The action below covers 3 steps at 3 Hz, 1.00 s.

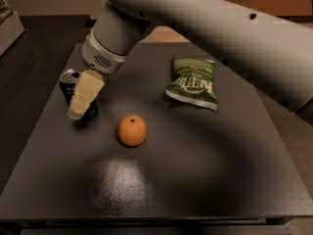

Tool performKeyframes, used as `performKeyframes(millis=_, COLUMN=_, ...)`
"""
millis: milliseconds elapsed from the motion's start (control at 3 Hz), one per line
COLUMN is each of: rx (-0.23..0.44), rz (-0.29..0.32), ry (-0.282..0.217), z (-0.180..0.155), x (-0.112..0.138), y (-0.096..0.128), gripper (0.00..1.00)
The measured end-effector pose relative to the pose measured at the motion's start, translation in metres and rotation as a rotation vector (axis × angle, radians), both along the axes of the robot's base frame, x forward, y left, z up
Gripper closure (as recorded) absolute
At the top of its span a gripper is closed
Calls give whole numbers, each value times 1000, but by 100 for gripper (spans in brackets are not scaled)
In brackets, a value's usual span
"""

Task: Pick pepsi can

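Observation:
The pepsi can (67, 83), black with a silver top, stands upright at the left side of the dark table (195, 170). My cream-coloured gripper (82, 101) hangs from the large grey arm and sits right in front of the can. It covers the can's right side and lower part. Whether it touches the can cannot be told.
An orange fruit (132, 130) lies to the right of the can and nearer the front. A green chip bag (192, 82) lies at the back right. The table's left edge runs close beside the can.

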State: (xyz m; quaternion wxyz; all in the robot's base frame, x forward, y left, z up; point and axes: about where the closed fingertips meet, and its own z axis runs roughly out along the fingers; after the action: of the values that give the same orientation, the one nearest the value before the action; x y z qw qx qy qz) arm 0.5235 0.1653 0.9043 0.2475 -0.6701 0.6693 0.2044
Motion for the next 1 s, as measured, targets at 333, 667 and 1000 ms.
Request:
performKeyframes(millis=333, rx=23, rz=21, ry=19, z=-4, x=0, y=17, gripper=0)
performKeyframes(millis=667, rx=36, rz=19, ry=32, z=-5, x=3, y=21, gripper=16)
performKeyframes(millis=1000, rx=51, rz=11, ry=22, z=1, x=8, y=18, gripper=39)
